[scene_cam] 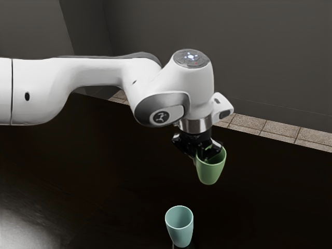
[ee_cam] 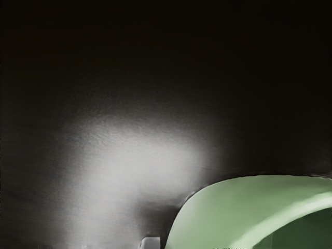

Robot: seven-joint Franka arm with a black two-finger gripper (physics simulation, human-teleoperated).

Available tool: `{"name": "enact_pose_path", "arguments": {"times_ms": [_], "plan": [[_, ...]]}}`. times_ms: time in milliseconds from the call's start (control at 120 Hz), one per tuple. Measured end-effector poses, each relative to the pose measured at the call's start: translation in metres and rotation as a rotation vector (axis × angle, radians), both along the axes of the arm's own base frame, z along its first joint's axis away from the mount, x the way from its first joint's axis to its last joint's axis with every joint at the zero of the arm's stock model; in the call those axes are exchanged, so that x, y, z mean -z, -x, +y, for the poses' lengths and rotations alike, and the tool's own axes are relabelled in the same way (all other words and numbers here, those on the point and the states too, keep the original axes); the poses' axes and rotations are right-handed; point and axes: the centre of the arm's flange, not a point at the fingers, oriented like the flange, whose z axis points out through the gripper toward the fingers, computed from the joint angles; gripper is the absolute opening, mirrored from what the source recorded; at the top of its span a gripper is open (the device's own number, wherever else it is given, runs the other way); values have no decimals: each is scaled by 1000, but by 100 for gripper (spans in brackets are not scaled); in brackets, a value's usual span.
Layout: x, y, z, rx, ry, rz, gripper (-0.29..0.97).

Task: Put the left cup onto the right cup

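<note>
Both fingers of the hand (scene_cam: 205,153) are closed on the rim of the green cup (scene_cam: 211,168), which is carried mouth up and slightly tilted, clear of the dark table (scene_cam: 78,181). In the wrist view, the green cup (ee_cam: 254,212) is seen just under the hand. Below, toward the exterior view's left, the teal cup (scene_cam: 179,224) is stood upright on the table, apart from it.

No readable text, label or number anywhere.
</note>
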Motion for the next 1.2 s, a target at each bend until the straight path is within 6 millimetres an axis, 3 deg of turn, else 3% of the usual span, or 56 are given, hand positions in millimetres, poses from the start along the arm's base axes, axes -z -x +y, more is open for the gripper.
{"name": "enact_pose_path", "arguments": {"times_ms": [300, 850, 1200], "plan": [[-2, 36, -8, -84, -16, -7, -10], [1, 96, 7, -258, 35, 6, -10], [-2, 112, 13, -315, 83, -31, -10]]}}
